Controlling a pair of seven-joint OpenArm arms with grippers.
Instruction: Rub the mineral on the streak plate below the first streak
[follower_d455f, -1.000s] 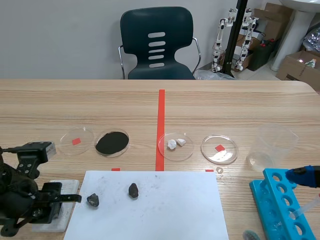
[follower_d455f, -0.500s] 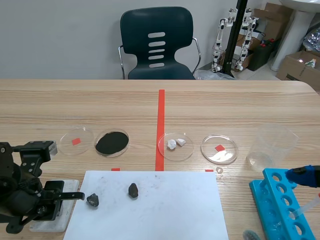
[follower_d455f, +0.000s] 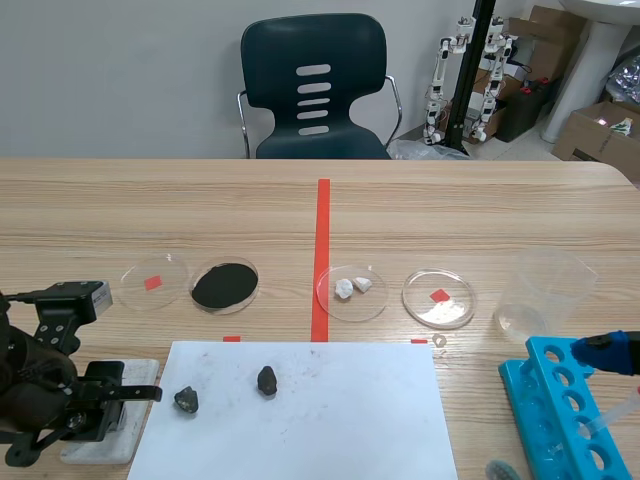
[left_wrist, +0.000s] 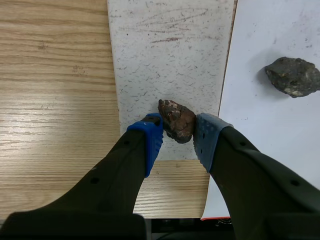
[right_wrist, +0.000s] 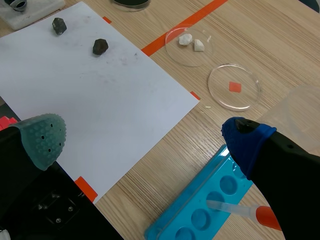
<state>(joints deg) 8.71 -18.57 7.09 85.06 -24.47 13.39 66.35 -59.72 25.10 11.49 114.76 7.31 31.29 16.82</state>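
Note:
In the left wrist view a reddish-brown mineral is pinched between the blue pads of my left gripper, resting on the near end of the white streak plate. A faint reddish streak and grey scribbles show farther along the plate. In the scene view the left gripper sits over the streak plate at the table's front left; the mineral is hidden there. My right gripper hangs open high above the blue rack, holding nothing.
White paper carries two dark rocks beside the plate. Behind stand petri dishes: an empty one, black powder, white chunks, another. A clear beaker and blue tube rack are at right.
The left arm shifted slightly back and forth over the streak plate, ending a little lower and nearer than half a second ago. The right arm has not moved.

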